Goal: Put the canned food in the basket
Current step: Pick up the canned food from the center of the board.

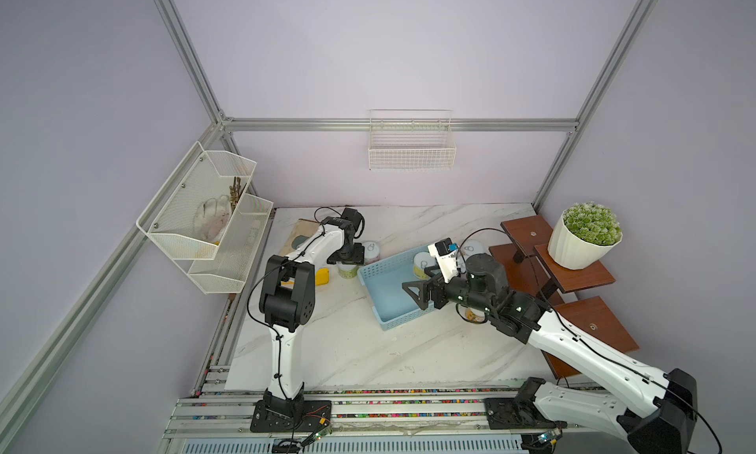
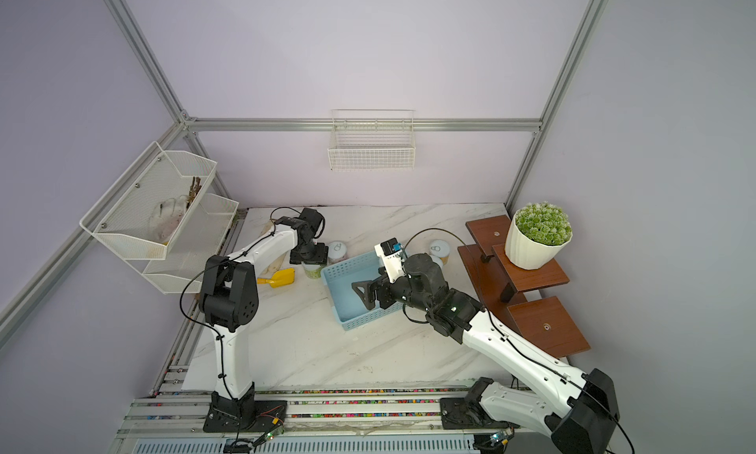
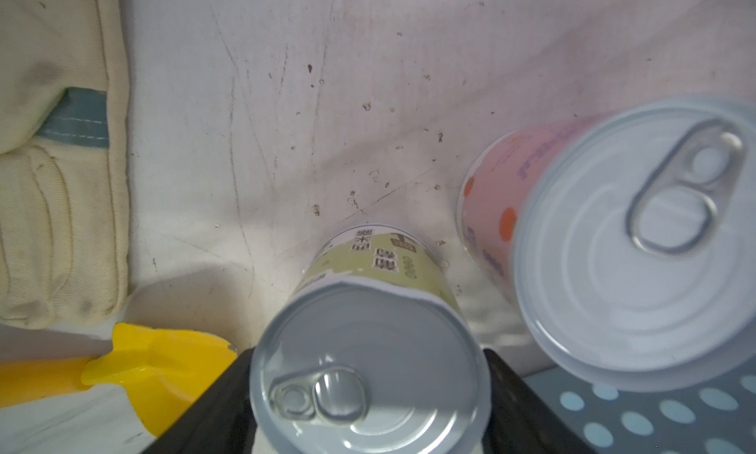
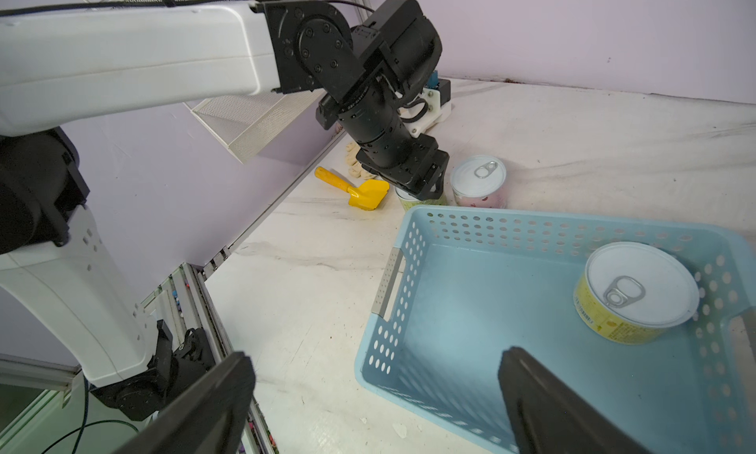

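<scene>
L hand (image 4: 422, 189) clamped, pointing down; R hand (image 4: 380, 390) spread wide.

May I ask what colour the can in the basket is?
Yellow; the can shows best in right wrist view.

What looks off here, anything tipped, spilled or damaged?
Nothing tipped or spilled; the green can, pink can and yellow can stand upright. Only the basket sits skewed to the table edges, and the tabletop is scuffed and specked.

Green can (image 3: 370, 349) seemingly snug in the left hand (image 3: 360, 390); pink can (image 3: 613, 247) beside.
</scene>
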Robot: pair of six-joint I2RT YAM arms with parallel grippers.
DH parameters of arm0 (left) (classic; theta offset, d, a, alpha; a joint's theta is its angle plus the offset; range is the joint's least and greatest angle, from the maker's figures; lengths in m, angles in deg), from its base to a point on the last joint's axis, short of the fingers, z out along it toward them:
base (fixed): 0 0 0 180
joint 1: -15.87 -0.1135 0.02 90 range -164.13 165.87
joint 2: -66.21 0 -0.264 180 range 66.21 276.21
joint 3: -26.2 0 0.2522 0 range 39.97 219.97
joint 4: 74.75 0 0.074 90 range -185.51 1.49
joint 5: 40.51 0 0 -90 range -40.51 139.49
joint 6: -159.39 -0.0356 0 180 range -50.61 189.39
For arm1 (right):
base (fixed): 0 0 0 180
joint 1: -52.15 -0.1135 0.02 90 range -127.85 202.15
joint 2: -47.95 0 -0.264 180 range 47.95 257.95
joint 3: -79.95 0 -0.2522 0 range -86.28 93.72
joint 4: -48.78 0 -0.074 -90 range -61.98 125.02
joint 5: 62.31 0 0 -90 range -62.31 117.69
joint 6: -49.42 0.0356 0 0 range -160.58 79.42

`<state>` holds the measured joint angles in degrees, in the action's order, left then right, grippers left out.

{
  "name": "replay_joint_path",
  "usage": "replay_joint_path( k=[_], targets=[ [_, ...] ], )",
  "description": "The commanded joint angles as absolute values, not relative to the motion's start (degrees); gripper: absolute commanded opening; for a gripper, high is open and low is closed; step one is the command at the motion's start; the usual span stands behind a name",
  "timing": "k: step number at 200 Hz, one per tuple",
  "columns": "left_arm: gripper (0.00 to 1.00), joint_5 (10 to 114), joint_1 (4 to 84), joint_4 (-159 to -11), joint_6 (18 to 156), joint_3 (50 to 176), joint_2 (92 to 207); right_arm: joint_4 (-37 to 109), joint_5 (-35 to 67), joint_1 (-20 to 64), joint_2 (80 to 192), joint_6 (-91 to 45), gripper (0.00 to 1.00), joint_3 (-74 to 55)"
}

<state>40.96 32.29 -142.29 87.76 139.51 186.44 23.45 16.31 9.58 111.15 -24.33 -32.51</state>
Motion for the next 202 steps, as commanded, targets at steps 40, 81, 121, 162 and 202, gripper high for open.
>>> replay_joint_path(
  k=[40, 81, 121, 162, 202],
  targets=[
    [0.76, 37.24, 31.60, -145.47, 86.49, 142.40, 181.72, 23.46, 17.79, 9.17, 109.56, -23.61, 0.99, -33.63],
    [0.76, 35.62, 31.60, -147.16, 86.19, 142.68, 178.33, 23.47, 18.65, 9.13, 109.34, -23.54, 1.00, -34.08],
    [0.75, 35.16, 31.62, -148.75, 85.93, 142.53, 173.53, 24.36, 18.66, 9.13, 109.30, -23.13, 1.00, -34.03],
    [0.74, 40.55, 32.17, -150.17, 84.78, 142.13, 167.89, 25.16, 19.78, 9.14, 109.21, -22.49, 1.00, -34.52],
    [0.75, 43.87, 36.66, -151.53, 84.61, 143.25, 165.80, 23.73, 23.50, 9.21, 108.91, -22.17, 1.00, -34.76]
  ],
)
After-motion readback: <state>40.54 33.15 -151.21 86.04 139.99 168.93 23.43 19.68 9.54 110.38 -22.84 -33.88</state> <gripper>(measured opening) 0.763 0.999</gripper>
